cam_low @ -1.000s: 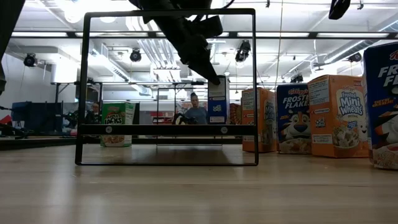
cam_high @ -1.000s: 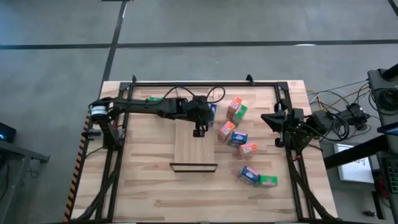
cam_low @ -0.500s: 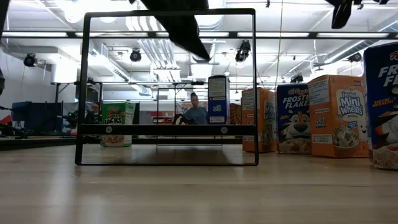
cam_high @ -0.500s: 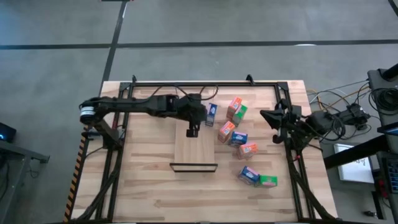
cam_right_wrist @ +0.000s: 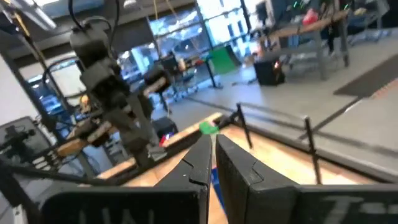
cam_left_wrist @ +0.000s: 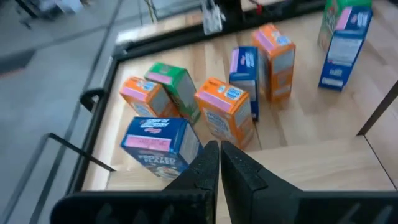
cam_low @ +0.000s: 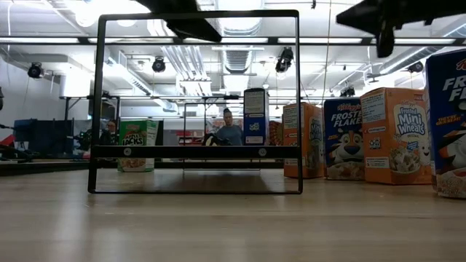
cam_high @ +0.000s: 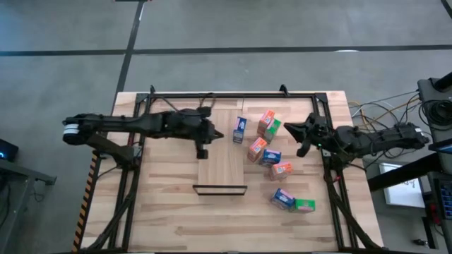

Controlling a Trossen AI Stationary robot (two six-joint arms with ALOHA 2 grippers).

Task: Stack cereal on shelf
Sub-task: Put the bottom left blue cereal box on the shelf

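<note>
the left gripper point(cam_high: 202, 151) has pulled back to nine o'clock, fingers together and empty, leaving one blue box point(cam_high: 241, 127) upright at the shelf point(cam_high: 222, 166)'s one o'clock corner. the right gripper point(cam_high: 302, 149), also closed, is coming in. the low view shows that box standing.

Planked table point(cam_high: 162, 204) under my cameras.
On it I see the shelf point(cam_high: 221, 168) standing on its frames and cereal boxes point(cam_high: 270, 156) scattered just beside it.
</note>
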